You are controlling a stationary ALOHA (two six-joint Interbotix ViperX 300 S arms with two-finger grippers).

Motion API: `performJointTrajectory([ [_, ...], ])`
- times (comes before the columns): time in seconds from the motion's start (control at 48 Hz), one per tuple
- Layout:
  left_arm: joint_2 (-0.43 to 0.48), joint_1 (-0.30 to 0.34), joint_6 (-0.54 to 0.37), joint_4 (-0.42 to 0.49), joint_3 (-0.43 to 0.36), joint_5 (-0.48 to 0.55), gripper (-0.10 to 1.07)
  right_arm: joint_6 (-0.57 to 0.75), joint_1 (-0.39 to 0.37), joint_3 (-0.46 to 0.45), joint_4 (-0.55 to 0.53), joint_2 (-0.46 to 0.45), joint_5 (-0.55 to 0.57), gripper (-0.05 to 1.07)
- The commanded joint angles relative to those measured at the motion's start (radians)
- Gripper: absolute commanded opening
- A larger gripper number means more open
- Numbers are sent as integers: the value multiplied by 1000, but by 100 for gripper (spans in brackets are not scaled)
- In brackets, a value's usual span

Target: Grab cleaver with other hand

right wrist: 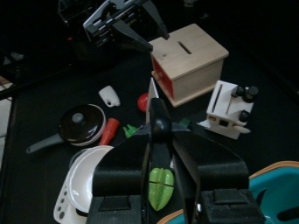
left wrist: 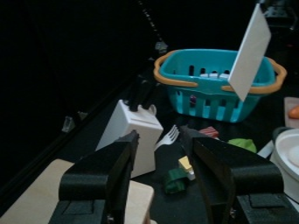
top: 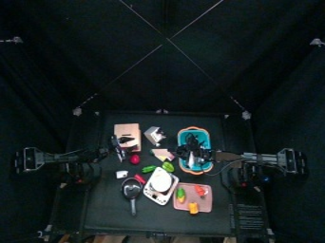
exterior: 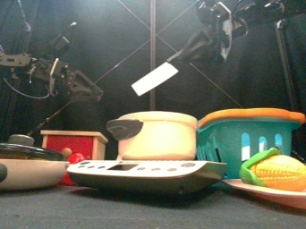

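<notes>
The cleaver (exterior: pixel 156 79) has a white blade and hangs in the air over the table's middle, blade slanting down to the left. My right gripper (exterior: pixel 195 49) is shut on its handle. In the right wrist view the blade (right wrist: pixel 153 105) runs edge-on out from between the shut jaws (right wrist: pixel 158 131). My left gripper (left wrist: pixel 170 166) is open and empty, a little way off from the blade (left wrist: pixel 249 52), which hangs in front of it. It also shows in the front view (exterior: pixel 89 89) to the left of the cleaver, and in the right wrist view (right wrist: pixel 128 22) beyond the blade's tip.
A teal basket with an orange rim (exterior: pixel 245 139) stands right of centre. A wooden box with a red front (right wrist: pixel 187 61) and a white knife block (left wrist: pixel 132 127) stand at the back left. A white pot (exterior: pixel 156 134), a black pan (right wrist: pixel 82 124) and a plate with corn (exterior: pixel 281 170) fill the front.
</notes>
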Motion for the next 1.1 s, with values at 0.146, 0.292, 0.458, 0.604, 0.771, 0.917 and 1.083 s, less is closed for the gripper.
performJointTrajectory([
  [0.146,0,-259,0,63,-35,-5,82,0,20,97,-77,-44,-225,58],
  [0.292,17,-341,0,9,-55,-5,83,0,25,137,-118,-40,-334,58],
  [0.458,49,-367,2,-83,-95,-5,83,-2,31,161,-147,-34,-397,58],
  [0.604,97,-394,-2,-95,-141,-8,83,-2,34,166,-156,-21,-407,58],
  [0.771,164,-430,-3,-127,-193,-8,83,-3,35,166,-181,-21,-410,58],
  [0.917,224,-431,-2,-195,-229,-20,83,-3,38,166,-190,-21,-411,58],
  [1.083,272,-430,0,-253,-250,-51,83,-3,46,169,-195,-21,-411,58],
])
